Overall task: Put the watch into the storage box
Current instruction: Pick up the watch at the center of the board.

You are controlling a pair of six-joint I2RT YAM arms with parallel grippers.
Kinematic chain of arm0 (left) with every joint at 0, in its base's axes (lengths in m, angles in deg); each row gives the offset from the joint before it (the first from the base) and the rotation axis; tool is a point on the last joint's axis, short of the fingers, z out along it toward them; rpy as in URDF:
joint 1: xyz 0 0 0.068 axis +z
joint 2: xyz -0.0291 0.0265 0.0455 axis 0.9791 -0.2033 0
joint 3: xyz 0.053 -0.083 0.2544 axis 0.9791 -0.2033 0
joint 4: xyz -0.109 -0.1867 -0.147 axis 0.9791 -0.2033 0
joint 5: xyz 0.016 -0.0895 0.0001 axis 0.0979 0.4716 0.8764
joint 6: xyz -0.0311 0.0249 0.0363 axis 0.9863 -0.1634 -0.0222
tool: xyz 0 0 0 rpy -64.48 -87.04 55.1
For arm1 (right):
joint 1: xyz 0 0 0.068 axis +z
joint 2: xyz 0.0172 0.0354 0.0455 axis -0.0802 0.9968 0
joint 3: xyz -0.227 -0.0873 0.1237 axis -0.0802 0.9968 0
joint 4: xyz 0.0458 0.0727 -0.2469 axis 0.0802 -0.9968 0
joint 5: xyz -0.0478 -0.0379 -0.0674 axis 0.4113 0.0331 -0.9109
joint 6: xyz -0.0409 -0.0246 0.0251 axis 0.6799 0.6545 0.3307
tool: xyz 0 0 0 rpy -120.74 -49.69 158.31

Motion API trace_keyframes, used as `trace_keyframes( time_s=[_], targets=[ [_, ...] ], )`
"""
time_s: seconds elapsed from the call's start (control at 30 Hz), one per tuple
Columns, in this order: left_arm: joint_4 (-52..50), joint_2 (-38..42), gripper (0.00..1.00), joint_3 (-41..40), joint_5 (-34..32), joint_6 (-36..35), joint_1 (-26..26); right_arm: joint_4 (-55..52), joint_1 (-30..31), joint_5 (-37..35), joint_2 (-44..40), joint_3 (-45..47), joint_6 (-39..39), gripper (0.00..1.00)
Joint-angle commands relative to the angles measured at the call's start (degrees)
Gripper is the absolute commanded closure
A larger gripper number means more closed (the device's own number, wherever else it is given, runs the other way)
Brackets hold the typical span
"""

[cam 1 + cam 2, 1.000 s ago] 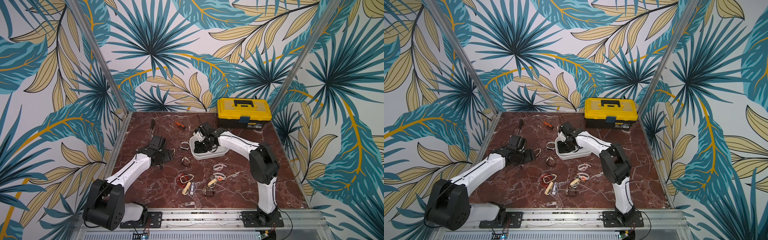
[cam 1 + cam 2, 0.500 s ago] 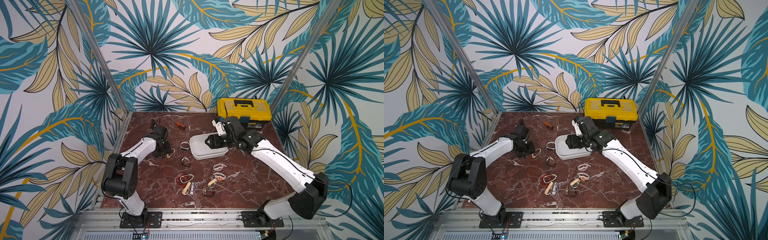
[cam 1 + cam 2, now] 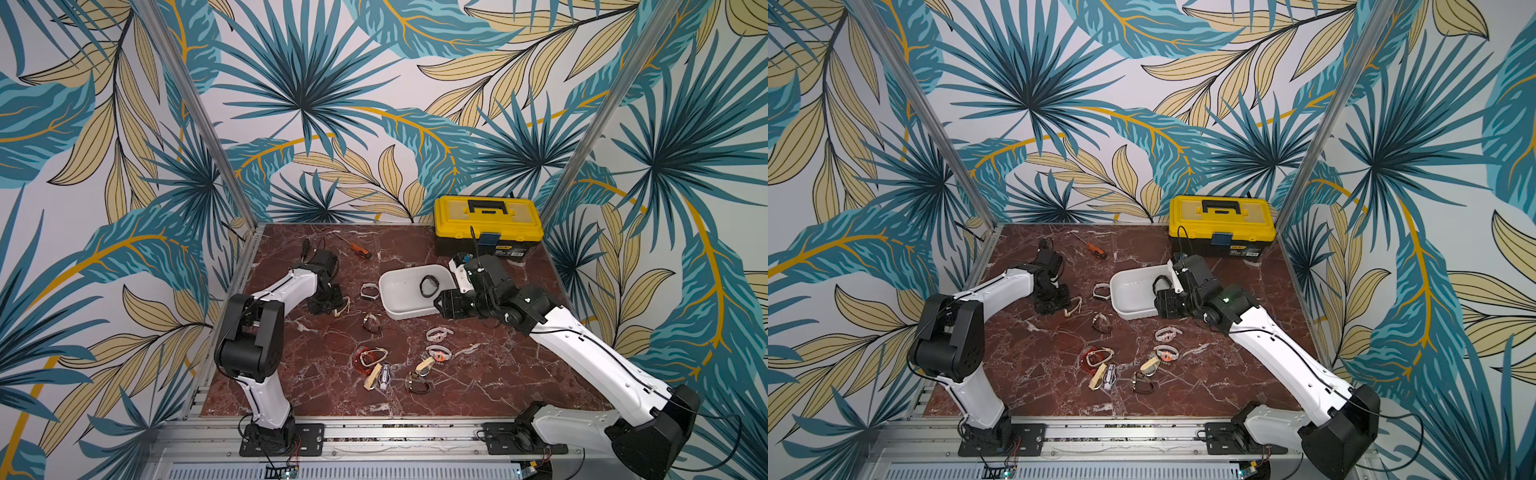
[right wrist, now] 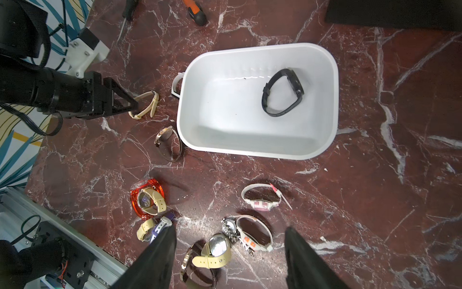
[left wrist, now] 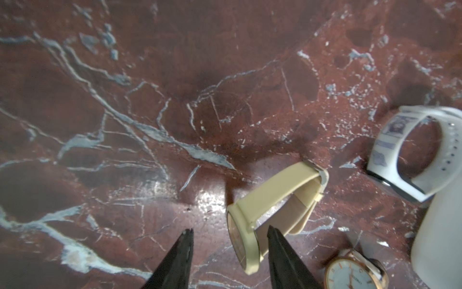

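Black watch (image 4: 296,83) lies inside the box (image 4: 250,140); right gripper (image 4: 230,230) hangs wide apart and empty at its near right corner. Left of the box, the left gripper (image 5: 228,232) straddles a cream watch (image 5: 275,190) on the tabletop (image 5: 150,75), fingers apart, not clamped.

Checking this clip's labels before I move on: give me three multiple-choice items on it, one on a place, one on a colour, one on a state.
1. Where is the black watch?
A. on a shelf
B. inside the storage box
C. on a hook

2. What colour is the strap at the left gripper's fingers?
A. green
B. blue
C. cream

3. The right gripper is:
A. open and empty
B. shut on a watch
C. shut on a cloth

Answers: B, it lies on the box floor. C, the cream watch has its case between those fingers. A, its fingers are spread with nothing between them.
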Motion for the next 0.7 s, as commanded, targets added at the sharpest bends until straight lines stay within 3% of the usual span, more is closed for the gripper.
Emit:
trace_keyframes(
  time_s=[0.0, 0.37, 0.57, 0.67],
  targets=[
    [-0.7, -0.9, 0.57, 2.6, 0.6, -1.1, 0.2, -0.9, -0.1, -1.6, -0.4, 1.0, -0.7, 0.30],
    [-3.0, -1.2, 0.88, 3.9, 0.5, -4.4, 0.1, -0.7, 0.0, -3.9, 0.0, 2.2, -0.7, 0.31],
    [-10.3, 1.6, 0.92, 7.8, -2.7, -8.9, -1.5, -0.4, -0.1, -5.0, -0.4, 2.5, -0.4, 0.31],
    [-16.8, 3.0, 0.92, 13.0, -8.1, -12.1, -4.0, -0.3, -0.1, -5.5, -0.2, 2.6, 0.2, 0.31]
  ],
)
